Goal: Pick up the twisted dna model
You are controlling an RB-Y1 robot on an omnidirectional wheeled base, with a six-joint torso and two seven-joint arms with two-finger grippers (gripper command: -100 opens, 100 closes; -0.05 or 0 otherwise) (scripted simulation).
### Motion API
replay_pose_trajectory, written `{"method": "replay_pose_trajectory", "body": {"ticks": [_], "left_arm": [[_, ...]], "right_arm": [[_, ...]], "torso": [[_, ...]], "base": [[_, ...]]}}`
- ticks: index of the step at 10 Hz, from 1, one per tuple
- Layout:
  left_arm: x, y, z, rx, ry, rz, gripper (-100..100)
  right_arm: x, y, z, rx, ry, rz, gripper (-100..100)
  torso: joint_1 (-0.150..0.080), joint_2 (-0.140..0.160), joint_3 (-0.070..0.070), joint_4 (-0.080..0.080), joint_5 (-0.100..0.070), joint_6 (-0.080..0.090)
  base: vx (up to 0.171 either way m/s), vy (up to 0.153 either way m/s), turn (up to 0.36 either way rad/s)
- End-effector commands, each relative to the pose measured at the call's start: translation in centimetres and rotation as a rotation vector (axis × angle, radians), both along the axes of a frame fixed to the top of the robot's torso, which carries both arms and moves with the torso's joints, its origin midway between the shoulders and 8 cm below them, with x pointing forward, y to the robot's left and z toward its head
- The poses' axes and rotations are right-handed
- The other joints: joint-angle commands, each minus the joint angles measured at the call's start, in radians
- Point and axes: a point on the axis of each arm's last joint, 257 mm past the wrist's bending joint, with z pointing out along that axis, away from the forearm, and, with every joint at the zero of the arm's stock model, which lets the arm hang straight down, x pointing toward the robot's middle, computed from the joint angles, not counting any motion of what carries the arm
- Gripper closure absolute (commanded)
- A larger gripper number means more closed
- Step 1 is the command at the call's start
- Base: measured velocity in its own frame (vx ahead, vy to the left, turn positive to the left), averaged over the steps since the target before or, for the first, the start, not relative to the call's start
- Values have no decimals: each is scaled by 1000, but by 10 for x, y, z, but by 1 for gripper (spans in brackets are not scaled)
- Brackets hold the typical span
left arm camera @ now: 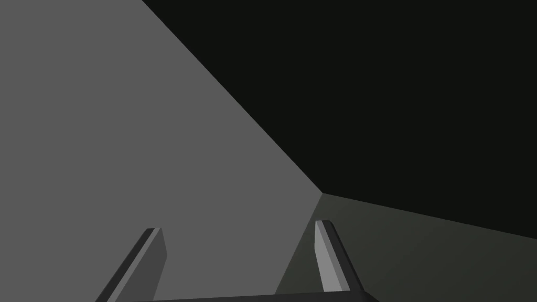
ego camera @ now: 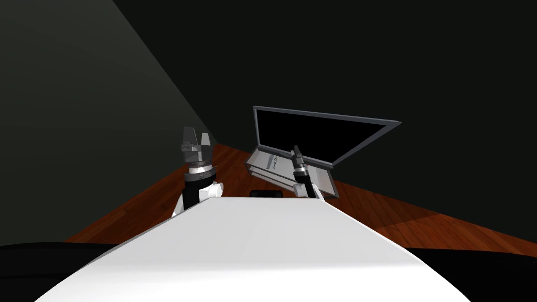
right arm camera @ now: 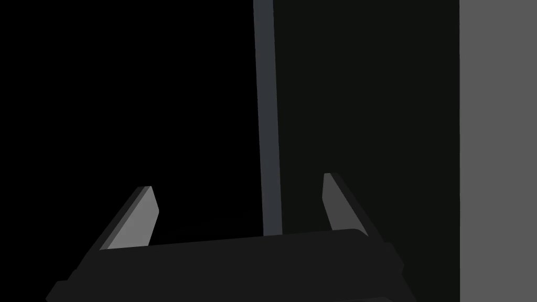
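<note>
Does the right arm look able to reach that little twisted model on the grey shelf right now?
Probably yes: the right gripper hovers beside the twisted model on the grey shelf, fingers open, nothing between. It points past it, though, so needs re-aiming.

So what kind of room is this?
Probably a dim room in a house: it has a reddish wooden floor, dark walls, and a grey shelf unit with a small twisted model on it.
</note>
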Motion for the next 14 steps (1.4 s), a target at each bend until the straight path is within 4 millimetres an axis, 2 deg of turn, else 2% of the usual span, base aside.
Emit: {"method": "replay_pose_trajectory", "body": {"ticks": [1,2,3,4,5,6,7,8,9,10,12,13,14], "left_arm": [[0,0,0,0,0,0,0],[0,0,0,0,0,0,0],[0,0,0,0,0,0,0],[0,0,0,0,0,0,0],[0,0,0,0,0,0,0],[0,0,0,0,0,0,0],[0,0,0,0,0,0,0],[0,0,0,0,0,0,0],[0,0,0,0,0,0,0],[0,0,0,0,0,0,0],[0,0,0,0,0,0,0],[0,0,0,0,0,0,0],[0,0,0,0,0,0,0]], "right_arm": [[8,12,-18,-37,36,41,-100],[12,26,-34,-71,63,78,-100],[13,25,-43,-74,82,75,-100],[13,25,-44,-74,83,75,-100],[16,38,-56,-110,102,113,-100],[17,37,-65,-113,119,111,-100],[19,51,-77,-151,136,150,-100],[19,49,-87,-155,156,148,-100],[20,62,-95,-195,164,188,-100],[20,59,-110,-200,195,184,-100],[21,78,-143,-294,241,254,-100],[19,75,-159,-301,274,253,-100],[18,83,-174,-351,293,290,-100]], "torso": [[0,0,0,0,0,0],[-1,-1,0,0,0,0],[0,0,0,0,0,0],[0,-1,0,0,0,0],[-2,-1,-1,0,0,0],[-2,-1,-1,0,0,0],[-2,-1,-1,0,0,0],[-1,-1,-1,0,0,0],[-1,-1,-1,0,0,0],[-1,-1,-1,0,0,0],[-1,-2,-1,0,0,0],[1,-2,-1,0,0,0],[0,-2,-1,0,0,0]], "base": [[-16,38,3],[-16,50,23],[-12,42,1],[-4,20,-5],[-6,24,11],[-3,26,12],[-2,36,12],[-5,33,9],[-8,40,19],[-3,33,12],[5,56,32],[6,48,13],[10,47,25]]}}
